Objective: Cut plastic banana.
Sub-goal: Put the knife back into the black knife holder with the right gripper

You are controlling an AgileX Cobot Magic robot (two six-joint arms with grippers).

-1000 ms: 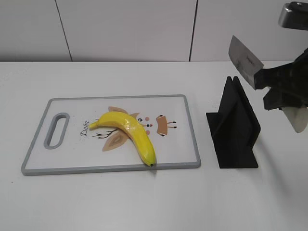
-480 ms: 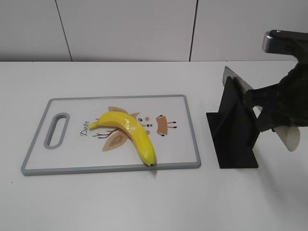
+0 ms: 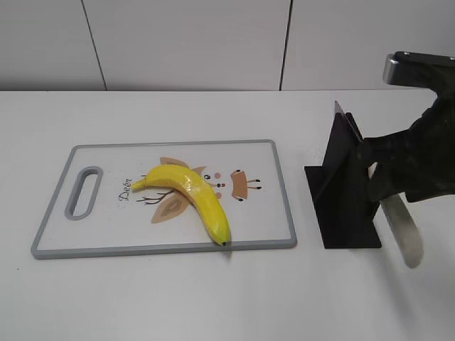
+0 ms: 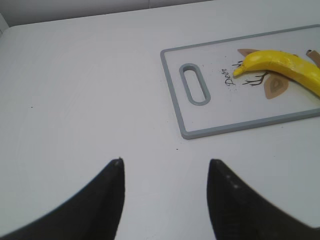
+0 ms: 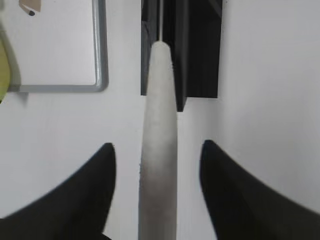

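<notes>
The plastic banana (image 3: 192, 195) lies whole on the white cutting board (image 3: 106, 227) with a grey rim. It also shows in the left wrist view (image 4: 285, 67), and as a yellow sliver in the right wrist view (image 5: 4, 70). The knife's blade stands in the slot of the black knife holder (image 3: 345, 192). Its pale handle (image 3: 402, 231) sticks out toward the front right. My right gripper (image 5: 157, 145) is open, with the handle (image 5: 159, 150) between its fingers and a gap on each side. My left gripper (image 4: 166, 161) is open and empty over bare table, left of the board (image 4: 225, 131).
The knife holder (image 5: 200, 50) stands on the white table just right of the board's corner (image 5: 60, 50). My right arm (image 3: 419, 156) hangs over the holder's right side. A white wall runs behind the table.
The right arm moved down and left, bringing the knife from the air above the holder into its slot. The handle now points down toward the front. The banana and board have not moved.
</notes>
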